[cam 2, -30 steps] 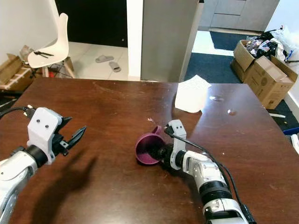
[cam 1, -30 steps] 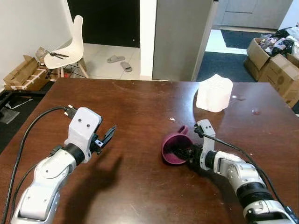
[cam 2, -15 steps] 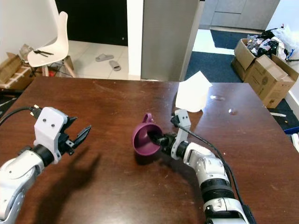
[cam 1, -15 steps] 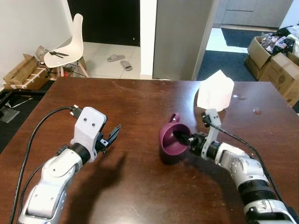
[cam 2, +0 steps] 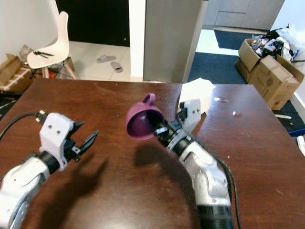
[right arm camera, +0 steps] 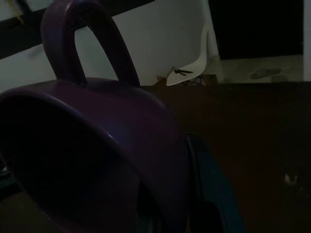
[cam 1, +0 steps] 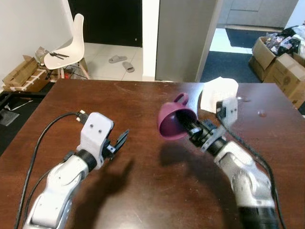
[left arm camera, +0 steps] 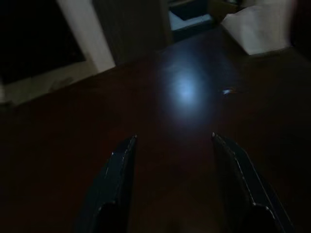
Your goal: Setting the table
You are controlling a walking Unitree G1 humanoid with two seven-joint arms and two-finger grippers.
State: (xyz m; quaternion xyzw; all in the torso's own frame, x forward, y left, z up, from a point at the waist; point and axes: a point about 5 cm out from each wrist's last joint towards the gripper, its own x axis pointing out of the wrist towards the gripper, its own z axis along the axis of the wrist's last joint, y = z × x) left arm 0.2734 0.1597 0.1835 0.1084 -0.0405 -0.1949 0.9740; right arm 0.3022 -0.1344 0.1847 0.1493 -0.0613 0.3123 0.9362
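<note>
Right hand (cam 1: 194, 130) pinches purple mug (cam 1: 173, 119) rim, airborne mid-table (cam 1: 143, 191); left hand (cam 1: 119, 142) spread.

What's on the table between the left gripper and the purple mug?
Only bare brown table lies between the open left gripper and the purple mug held aloft by the right gripper, per the left eye view.

The purple mug (cam 1: 174, 121) covers part of the right gripper's fingers, so its fingertips are hidden. In the right wrist view the mug's rim runs off the frame edge.
</note>
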